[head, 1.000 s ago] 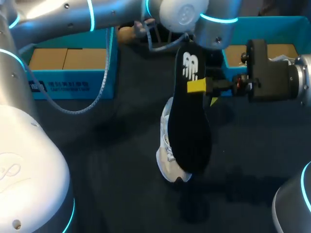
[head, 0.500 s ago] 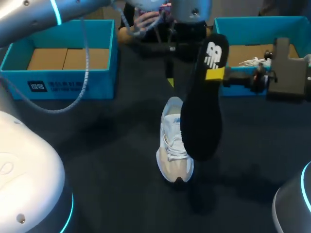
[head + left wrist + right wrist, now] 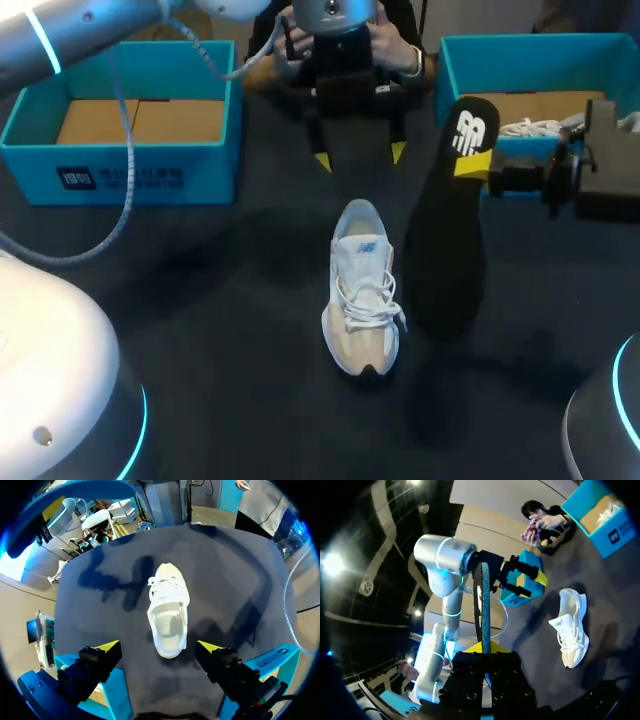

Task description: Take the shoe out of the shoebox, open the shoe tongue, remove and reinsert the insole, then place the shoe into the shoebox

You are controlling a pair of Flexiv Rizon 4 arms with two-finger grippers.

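Note:
A white and beige shoe [image 3: 362,295] stands upright on the dark table, toe toward me. To its right hangs the black insole [image 3: 446,255], heel end up, with my right gripper [image 3: 478,166] shut on its upper part. In the right wrist view the insole [image 3: 483,600] rises edge-on from between the yellow tips [image 3: 485,647], with the shoe [image 3: 571,630] off to the side. My left gripper [image 3: 358,156] hangs open behind the shoe, holding nothing. In the left wrist view the shoe [image 3: 168,611] lies under and ahead of the spread left gripper [image 3: 159,647], its opening bare.
A blue shoebox [image 3: 140,175] with brown card inside stands at the back left. A second blue shoebox [image 3: 455,62] at the back right holds another white shoe [image 3: 532,127]. Dark cloth covers the table around the shoe.
My right gripper has carried the insole to the right, uncovering the shoe. My left arm has drawn back toward the far side of the table, its gripper staying open.

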